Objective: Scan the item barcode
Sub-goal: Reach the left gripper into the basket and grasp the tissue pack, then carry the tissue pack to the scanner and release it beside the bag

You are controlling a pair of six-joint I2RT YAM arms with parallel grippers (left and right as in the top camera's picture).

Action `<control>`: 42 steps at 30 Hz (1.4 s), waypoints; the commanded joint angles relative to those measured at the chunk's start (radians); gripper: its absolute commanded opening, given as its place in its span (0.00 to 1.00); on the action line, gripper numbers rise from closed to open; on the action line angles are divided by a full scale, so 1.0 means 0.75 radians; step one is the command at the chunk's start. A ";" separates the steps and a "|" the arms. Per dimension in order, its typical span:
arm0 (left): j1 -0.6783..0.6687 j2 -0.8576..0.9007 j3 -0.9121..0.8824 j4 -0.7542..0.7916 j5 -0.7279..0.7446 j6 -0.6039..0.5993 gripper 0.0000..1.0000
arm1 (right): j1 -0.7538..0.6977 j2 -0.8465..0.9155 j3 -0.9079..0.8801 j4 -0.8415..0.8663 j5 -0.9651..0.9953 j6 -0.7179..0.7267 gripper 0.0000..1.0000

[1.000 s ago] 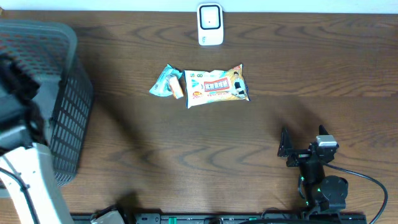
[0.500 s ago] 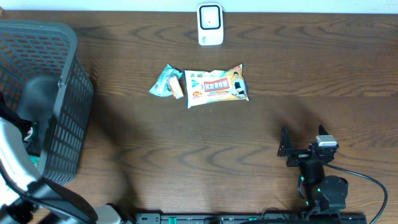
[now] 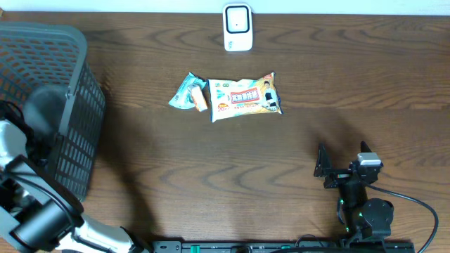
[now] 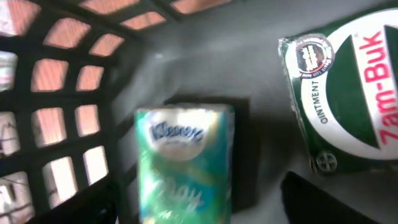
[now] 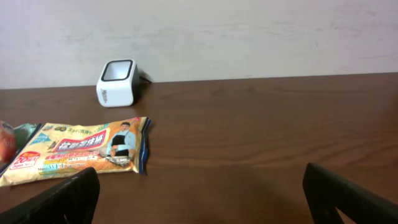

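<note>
Two spread tools: right tool parked, left tool lowered into basket above tissues.

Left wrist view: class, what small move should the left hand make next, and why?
Probably lower the left hand and close on the Kleenex pack: it lies centred below it on the basket floor, while the Zam-Buk box sits off to the right.

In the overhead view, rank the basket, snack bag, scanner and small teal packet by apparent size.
1. basket
2. snack bag
3. scanner and teal packet: about alike, so I would not rank them.
</note>
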 commanded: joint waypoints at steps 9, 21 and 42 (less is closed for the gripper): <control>0.002 0.105 -0.006 0.016 -0.014 -0.018 0.34 | -0.001 -0.007 -0.002 -0.005 0.001 -0.020 0.99; 0.002 0.102 -0.005 -0.058 0.006 -0.017 0.07 | -0.001 -0.007 -0.002 -0.005 0.001 -0.020 0.99; -0.041 -0.989 0.054 0.423 0.928 -0.481 0.07 | -0.001 -0.007 -0.002 -0.005 0.001 -0.020 0.99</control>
